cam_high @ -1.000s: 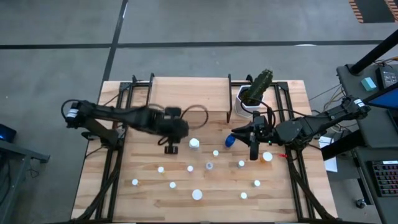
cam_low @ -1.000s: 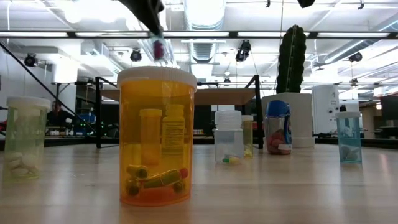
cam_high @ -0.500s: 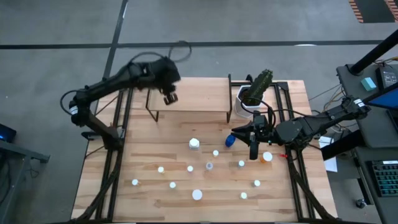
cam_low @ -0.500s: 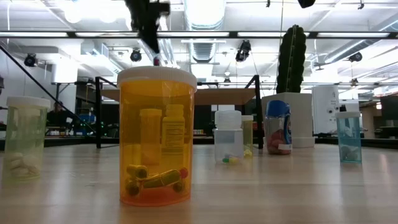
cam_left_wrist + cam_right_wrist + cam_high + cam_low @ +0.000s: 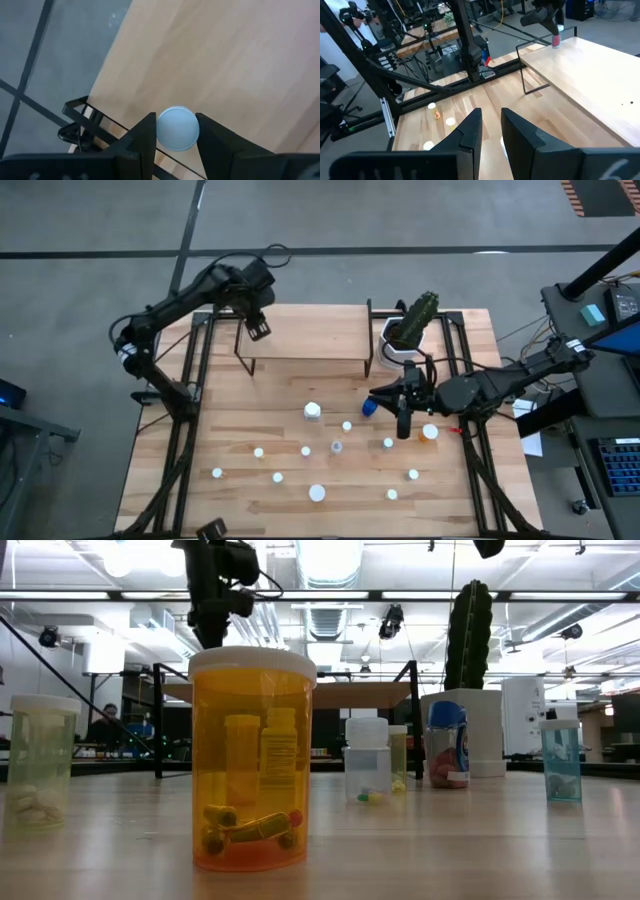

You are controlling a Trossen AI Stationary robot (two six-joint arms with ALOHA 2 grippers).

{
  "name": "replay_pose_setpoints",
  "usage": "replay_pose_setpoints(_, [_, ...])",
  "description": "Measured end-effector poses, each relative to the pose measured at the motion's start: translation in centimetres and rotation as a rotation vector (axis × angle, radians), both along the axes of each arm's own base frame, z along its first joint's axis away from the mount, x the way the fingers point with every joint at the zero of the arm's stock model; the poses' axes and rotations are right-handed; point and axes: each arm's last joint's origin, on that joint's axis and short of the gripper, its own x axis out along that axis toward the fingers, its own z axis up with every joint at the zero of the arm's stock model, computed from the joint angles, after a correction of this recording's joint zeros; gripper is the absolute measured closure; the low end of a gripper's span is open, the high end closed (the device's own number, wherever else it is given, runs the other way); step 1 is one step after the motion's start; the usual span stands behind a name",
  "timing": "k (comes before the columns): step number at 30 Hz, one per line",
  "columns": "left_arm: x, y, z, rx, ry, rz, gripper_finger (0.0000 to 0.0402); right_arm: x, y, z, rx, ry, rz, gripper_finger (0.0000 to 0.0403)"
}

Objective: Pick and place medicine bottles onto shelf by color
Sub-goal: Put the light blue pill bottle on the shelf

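Hovering over the left end of the low light-wood shelf on thin black legs at the table's far edge, the left hand grasps a small white-capped bottle; the left wrist view shows its round cap pinched between the two dark fingers, with the shelf board beneath. In the right wrist view the same bottle shows pink below that hand, above the shelf's corner.

The right hand waits over the slatted wooden table toward the right edge, just beside a blue bottle. Its fingers stand a little apart with nothing between them.

About a dozen more small white-capped medicine bottles stand scattered across the table's middle and near half, well apart from the shelf, among them a wider white one and an orange-tinted one near the right edge. In the low view, a large amber bottle holding capsules stands closest, with a pale green bottle to its side.

A white pot with a green cactus sits at the far right corner, next to the shelf's right end.
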Motion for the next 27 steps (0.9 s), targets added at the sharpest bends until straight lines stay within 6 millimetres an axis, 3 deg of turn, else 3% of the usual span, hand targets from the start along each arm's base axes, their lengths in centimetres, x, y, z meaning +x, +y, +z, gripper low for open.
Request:
replay_pose_setpoints(9, [0.4,0.7,-1.4,0.026,-0.030,0.020,0.0297,0.5,0.2,-0.5,0.018,0.017,-0.005,0.0339])
replay_pose_setpoints(18, [0.4,0.8,-1.4,0.055,-0.036,0.052,0.0295,0.8,0.3,-0.8,0.025,0.026,-0.008,0.0339])
replay_pose_setpoints(27, [0.1,0.6,-1.1,0.064,-0.039,0.056,0.0240,0.9,0.4,-0.9,0.019,0.035,-0.007,0.0339])
